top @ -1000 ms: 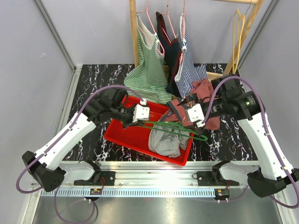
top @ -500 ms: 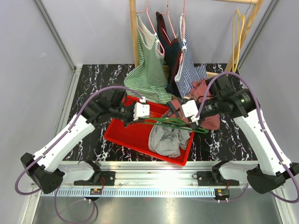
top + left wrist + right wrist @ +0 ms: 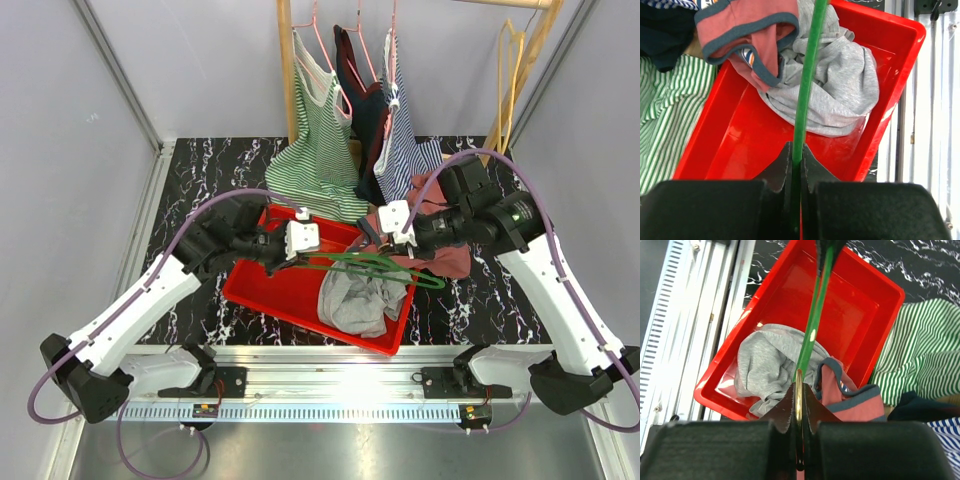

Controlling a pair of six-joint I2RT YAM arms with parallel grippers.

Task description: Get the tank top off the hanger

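- My left gripper (image 3: 795,155) was clamped tight on one end of the green hanger (image 3: 809,80), the rod running straight out from between its jaws.
- My right gripper (image 3: 798,385) was pinched shut on the same hanger from the opposite side, so the rod spanned between both arms above the red bin (image 3: 730,135).
- The pink tank top (image 3: 760,30), trimmed in dark blue-grey, sat bunched just beside the hanger at the bin's far right corner, spilling over the rim toward the marbled table (image 3: 200,170).
- I could not tell whether any strap was looped over the hanger.
- A crumpled grey garment (image 3: 840,90) lay in the bin under the rod, touching the tank top.
- A green-striped top (image 3: 320,150) hung on the rack behind the bin.
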